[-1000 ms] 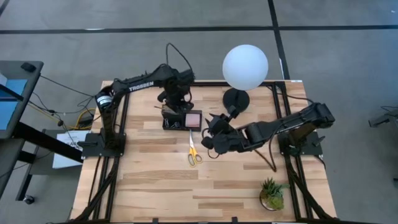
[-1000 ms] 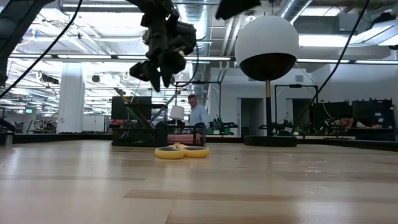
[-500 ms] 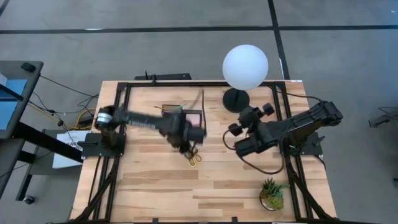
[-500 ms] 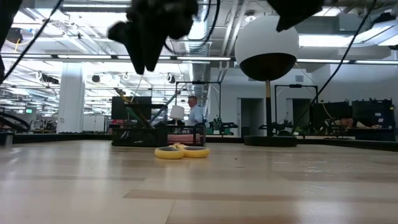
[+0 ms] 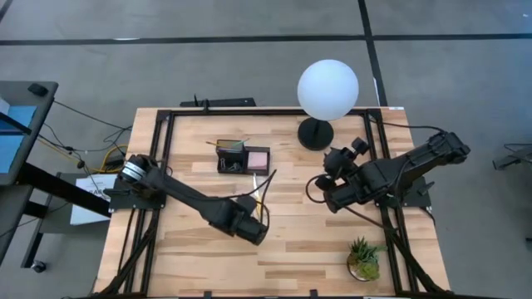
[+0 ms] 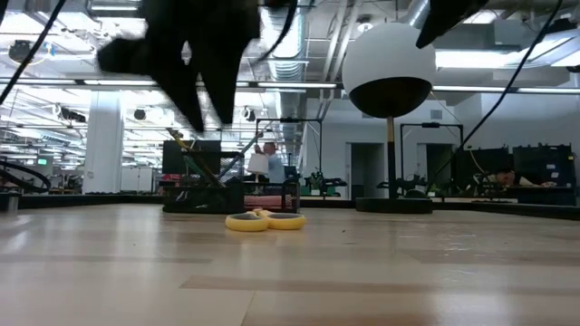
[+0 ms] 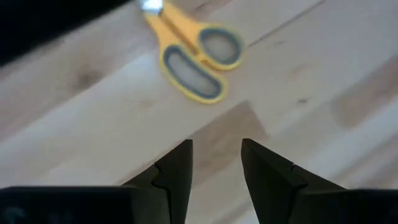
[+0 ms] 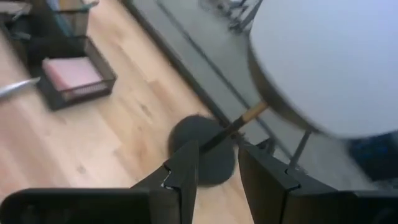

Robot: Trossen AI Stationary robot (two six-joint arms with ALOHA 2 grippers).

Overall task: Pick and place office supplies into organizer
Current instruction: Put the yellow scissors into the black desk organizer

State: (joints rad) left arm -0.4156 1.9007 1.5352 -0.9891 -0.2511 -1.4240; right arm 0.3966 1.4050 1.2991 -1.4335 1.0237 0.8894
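The yellow-handled scissors (image 7: 194, 59) lie flat on the wooden table, handles toward the near edge; the low view shows the handles (image 6: 265, 220). The black organizer (image 5: 233, 156) stands at the far middle, with a pink sticky-note pad (image 5: 258, 158) in its low tray and pens in its cup. My left gripper (image 5: 254, 224) hovers open above the table just near of the scissors' handles, fingers pointing at them (image 7: 216, 162). My right gripper (image 5: 319, 193) is open and empty in the air, right of the scissors (image 8: 217, 165).
A white globe lamp (image 5: 327, 89) on a black base (image 5: 315, 133) stands at the far right of the organizer. A small green potted plant (image 5: 363, 259) sits at the near right corner. Bare wood lies across the near left.
My left gripper has swung from above the organizer toward the table's near edge, passing over the scissors, and now hangs just near of their handles. My right gripper has drawn back toward the table's right edge. The scissors have stayed where they were.
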